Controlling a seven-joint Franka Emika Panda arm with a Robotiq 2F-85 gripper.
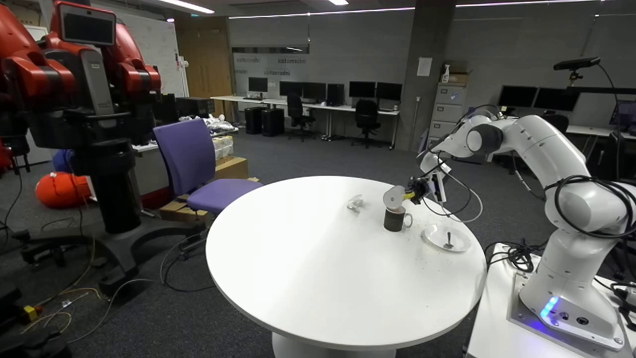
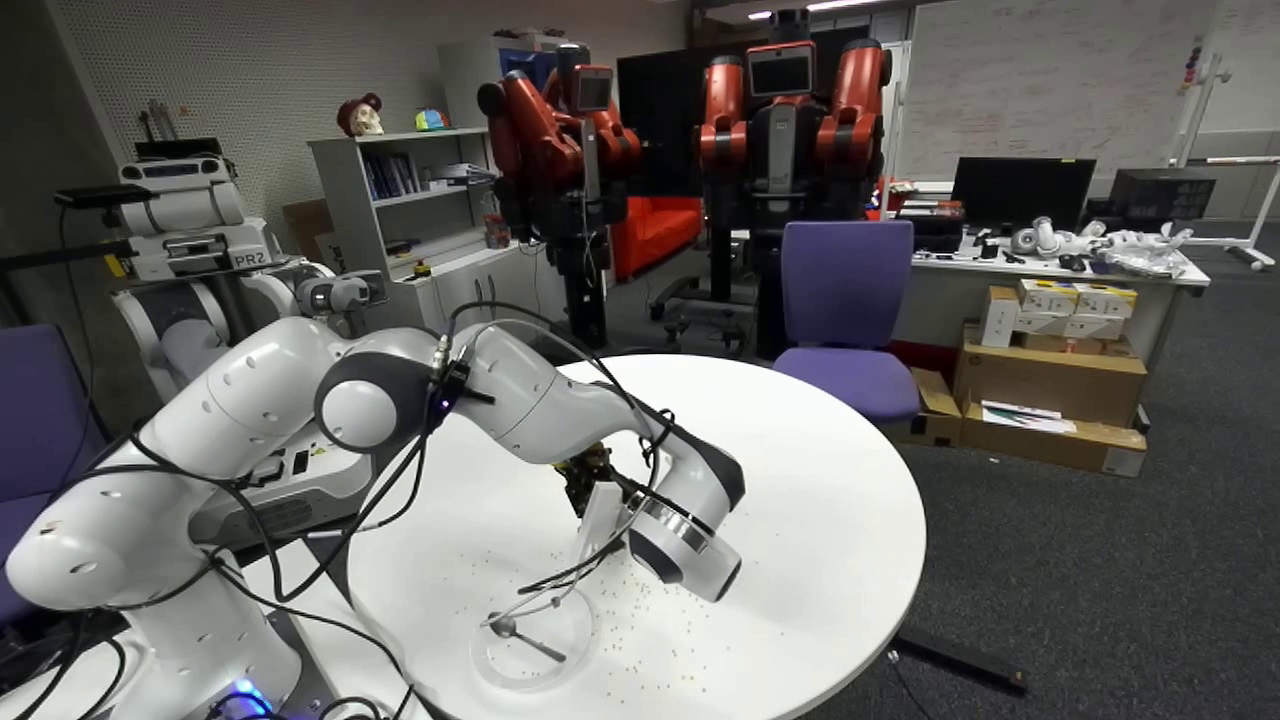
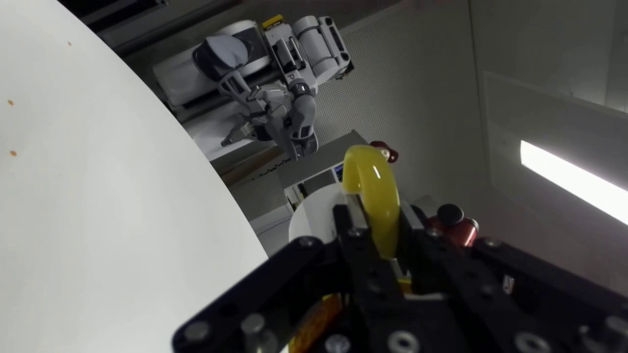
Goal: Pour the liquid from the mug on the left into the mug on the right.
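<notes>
A white mug point(image 1: 392, 198) with a yellow handle point(image 3: 377, 196) is held by my gripper point(image 1: 410, 194). The fingers of the gripper point(image 3: 375, 220) are shut on the handle in the wrist view. The white mug is tipped over, its round base facing the camera in an exterior view. It is right above a dark mug point(image 1: 393, 221) with a pale handle, which stands upright on the table. I cannot tell whether the mugs touch. The contents of the white mug are hidden. Both mugs are hidden behind the arm in an exterior view, where the gripper point(image 2: 585, 478) partly shows.
A clear plate point(image 1: 461, 243) with a spoon point(image 1: 448, 242) lies near the dark mug, on the robot's side. A crumpled clear object point(image 1: 355, 203) lies beyond the mugs. Small grains are scattered over the round white table point(image 1: 308, 258). A purple chair point(image 1: 186, 159) stands at its edge.
</notes>
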